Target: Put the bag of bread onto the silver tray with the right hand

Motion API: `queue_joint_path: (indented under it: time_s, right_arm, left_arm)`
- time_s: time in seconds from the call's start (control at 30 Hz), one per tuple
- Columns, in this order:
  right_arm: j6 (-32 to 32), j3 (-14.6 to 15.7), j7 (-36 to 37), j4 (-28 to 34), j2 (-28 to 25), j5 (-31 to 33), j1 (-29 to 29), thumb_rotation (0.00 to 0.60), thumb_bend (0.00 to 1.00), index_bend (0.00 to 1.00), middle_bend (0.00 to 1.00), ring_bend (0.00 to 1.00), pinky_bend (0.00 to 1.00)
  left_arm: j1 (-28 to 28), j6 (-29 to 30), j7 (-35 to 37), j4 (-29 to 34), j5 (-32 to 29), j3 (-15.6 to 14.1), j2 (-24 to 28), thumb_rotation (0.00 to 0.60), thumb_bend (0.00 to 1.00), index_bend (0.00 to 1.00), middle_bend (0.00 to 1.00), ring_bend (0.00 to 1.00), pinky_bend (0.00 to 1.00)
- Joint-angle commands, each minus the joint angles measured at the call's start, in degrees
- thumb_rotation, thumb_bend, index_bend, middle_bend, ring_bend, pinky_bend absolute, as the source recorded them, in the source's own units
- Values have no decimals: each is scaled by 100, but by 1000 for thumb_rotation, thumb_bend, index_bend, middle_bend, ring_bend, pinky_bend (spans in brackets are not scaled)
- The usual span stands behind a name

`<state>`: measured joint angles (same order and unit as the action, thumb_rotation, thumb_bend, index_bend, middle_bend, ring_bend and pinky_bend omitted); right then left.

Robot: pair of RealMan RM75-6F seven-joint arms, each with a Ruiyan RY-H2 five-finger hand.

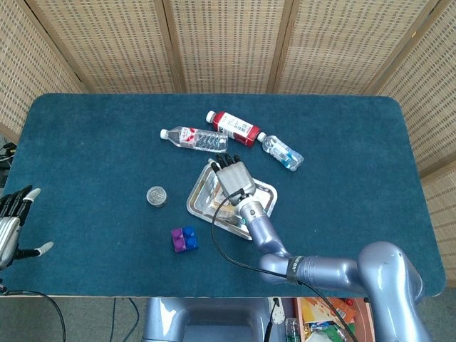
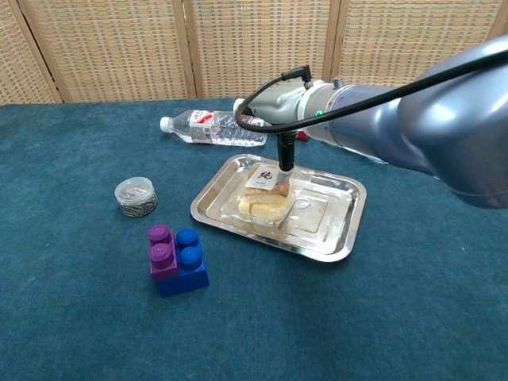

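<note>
The bag of bread (image 2: 266,202), clear plastic with a white label, lies in the left half of the silver tray (image 2: 333,230). My right hand (image 2: 282,119) hangs right above it, and its dark fingers (image 2: 284,159) reach down to the bag's labelled top end, no longer holding it. In the head view the right hand (image 1: 234,178) covers the middle of the tray (image 1: 198,203) and hides part of the bag. My left hand (image 1: 11,228) is at the table's near left edge, fingers apart, holding nothing.
Behind the tray lie a clear water bottle (image 2: 213,128), a red bottle (image 1: 233,127) and a small bottle (image 1: 281,151). A small round jar (image 2: 136,196) stands to the tray's left. A purple and blue block (image 2: 177,258) sits near the front.
</note>
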<state>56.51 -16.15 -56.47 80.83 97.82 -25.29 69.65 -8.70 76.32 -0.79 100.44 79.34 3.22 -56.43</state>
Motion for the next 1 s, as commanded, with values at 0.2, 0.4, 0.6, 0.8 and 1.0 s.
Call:
queue_joint_path:
  time_s: [0.2,0.4,0.6,0.8,1.0]
  right_arm:
    - [789,245,1004,1808,-1545,-1583,-939,600,0,0,0,0,89]
    - [1519,1042,2876,1695,-2554,-3873,-2263,600,0,0,0,0,0]
    - [2882,1756,4495,961,-2839,-5458,-3515,600,0,0,0,0,0]
    - [4117,2267,5072,442,-2725,-6029,-4819,600,0,0,0,0,0]
    - [4441,2383,5093,338,-2648,-6146,-5433,600,0,0,0,0,0]
  left_arm:
    - [2,24,-36,21,73,-41,-16,600,0,0,0,0,0]
    - [74,227,-131,4,210,-75,-83,600,0,0,0,0,0]
    - [165,461,-157,-11,395,-117,-142,600,0,0,0,0,0]
    - [270,721,-324,-51,682,-208,-251,600,0,0,0,0,0]
    - [289,778,-430,-80,835,-262,-330,600,0,0,0,0,0]
